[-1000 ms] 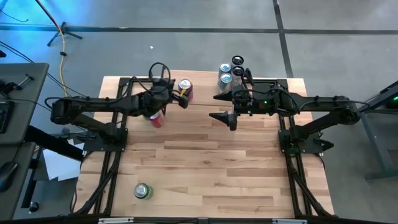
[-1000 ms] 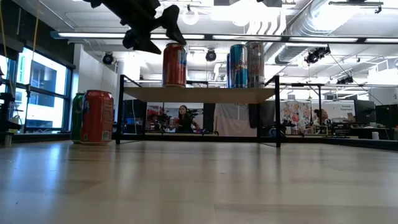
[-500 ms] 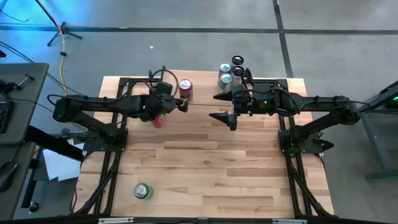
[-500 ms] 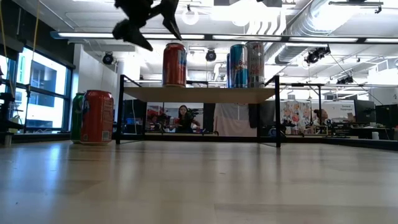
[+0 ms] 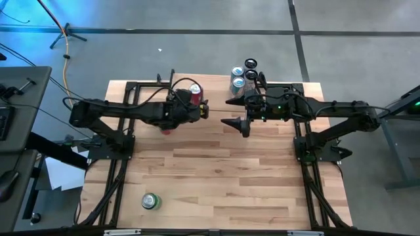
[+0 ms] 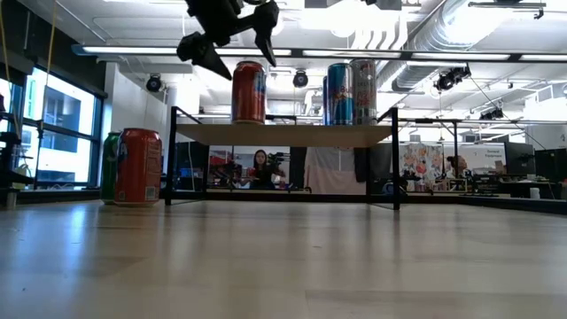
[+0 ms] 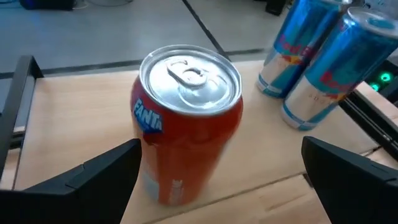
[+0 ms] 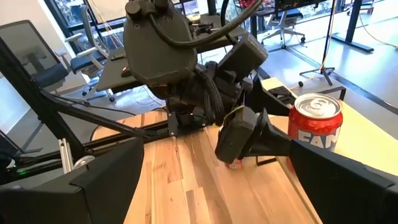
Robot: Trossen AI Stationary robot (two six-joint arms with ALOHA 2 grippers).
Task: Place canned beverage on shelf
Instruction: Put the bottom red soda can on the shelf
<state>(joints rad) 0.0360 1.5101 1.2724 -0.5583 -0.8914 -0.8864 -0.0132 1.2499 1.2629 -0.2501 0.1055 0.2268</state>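
Observation:
An orange Fanta can stands upright on the shelf, also seen from above as the orange can. My left gripper hovers open above the shelf's near edge. The can is ahead of its spread fingers, untouched. Two blue cans stand on the shelf to the right. My right gripper waits open, high over the table near the blue cans. In the low view my left gripper hangs just above the orange can.
A red can stands on the tabletop left of the shelf, partly under my left arm. A green can stands near the table's near left corner. The shelf's black legs stand on the far part of the table.
My left gripper has moved toward the table's right edge, along the shelf's near side to the orange can, rolling about its own axis as it went. It has stayed open. The cans have not moved.

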